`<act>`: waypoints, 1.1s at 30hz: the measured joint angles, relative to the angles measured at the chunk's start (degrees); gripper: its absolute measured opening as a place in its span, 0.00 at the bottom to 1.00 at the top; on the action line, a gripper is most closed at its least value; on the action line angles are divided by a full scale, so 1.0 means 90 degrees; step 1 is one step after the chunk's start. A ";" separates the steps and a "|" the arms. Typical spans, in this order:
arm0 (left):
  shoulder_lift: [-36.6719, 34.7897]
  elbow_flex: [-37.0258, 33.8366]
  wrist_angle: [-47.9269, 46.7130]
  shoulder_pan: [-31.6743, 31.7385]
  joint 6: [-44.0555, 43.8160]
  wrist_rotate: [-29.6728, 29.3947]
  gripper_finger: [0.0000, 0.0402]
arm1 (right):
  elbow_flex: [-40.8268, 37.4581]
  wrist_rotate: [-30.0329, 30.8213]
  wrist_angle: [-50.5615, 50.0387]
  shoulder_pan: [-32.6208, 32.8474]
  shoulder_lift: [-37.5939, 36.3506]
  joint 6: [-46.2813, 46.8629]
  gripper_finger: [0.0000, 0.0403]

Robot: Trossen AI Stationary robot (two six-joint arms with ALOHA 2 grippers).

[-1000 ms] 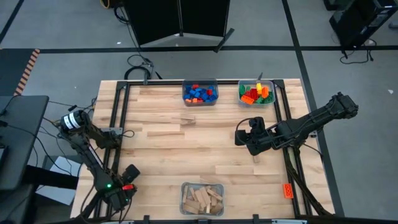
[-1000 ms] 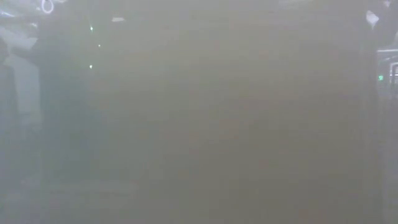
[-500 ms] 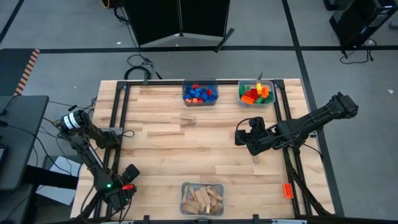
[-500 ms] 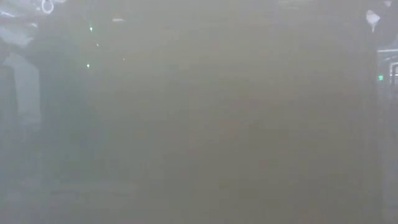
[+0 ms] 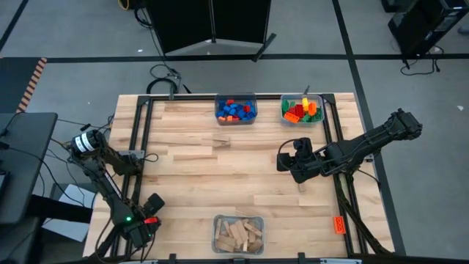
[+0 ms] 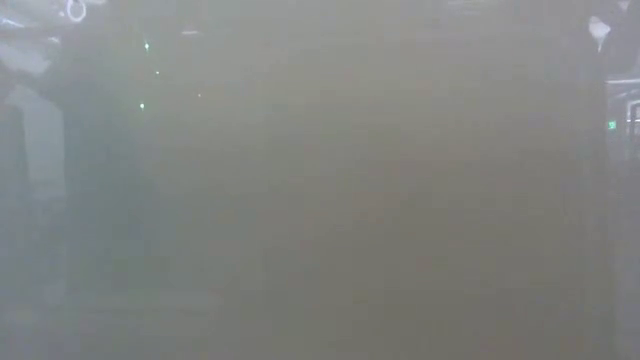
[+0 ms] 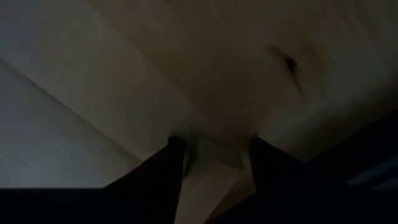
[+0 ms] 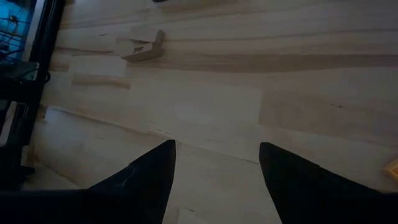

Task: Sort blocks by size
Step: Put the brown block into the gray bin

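At the table's near left corner my left gripper [image 5: 152,207] points straight down, closing on a pale wooden block [image 7: 213,163]. My right gripper [image 5: 286,158] hangs open over the table's right middle, slanting down, with nothing between its fingers [image 8: 214,149]. A loose tan wooden block [image 8: 142,48] lies flat on the tabletop farther off, toward the middle [image 5: 221,140]. Blue bricks fill one clear bin [image 5: 235,110] at the far edge. A second clear bin [image 5: 303,110] holds mixed red, green, yellow and orange bricks. Wooden blocks fill a bin [image 5: 238,235] at the near edge. My left gripper is closing on the wooden block's two opposite sides [image 7: 189,163] with its two fingers, coming from above and pointing down. The block nearly fills the gap between them. Whether its lower end rests on the tabletop cannot be told.
Black rails [image 5: 136,147] run along the table's left and right sides. An orange brick [image 5: 338,224] lies just inside the right rail near the front. Bare wood [image 5: 220,183] spreads between the bins across the table's middle.
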 joint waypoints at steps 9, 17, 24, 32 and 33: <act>-0.0002 -0.0040 0.0101 0.0070 -0.0173 0.0121 0.14 | 0.0000 0.0002 -0.0002 -0.0002 0.0000 0.0000 0.61; 0.0010 0.0060 0.0020 0.0642 -0.0143 0.0201 0.04 | 0.0002 0.0002 -0.0142 -0.0001 0.0000 -0.0370 0.61; 0.0005 0.0087 -0.0178 0.1703 -0.0805 -0.0108 0.02 | 0.0002 0.0002 -0.0859 -0.0061 0.0000 -0.0766 0.61; 0.0005 0.0100 -0.0054 0.3433 -0.2398 0.0322 0.03 | 0.0002 -0.0363 -0.0909 -0.0397 -0.0002 -0.2112 0.61; 0.0005 0.0101 -0.0053 0.3606 -0.2580 0.0573 0.03 | 0.0002 -0.0430 -0.0908 -0.0432 -0.0002 -0.2298 0.61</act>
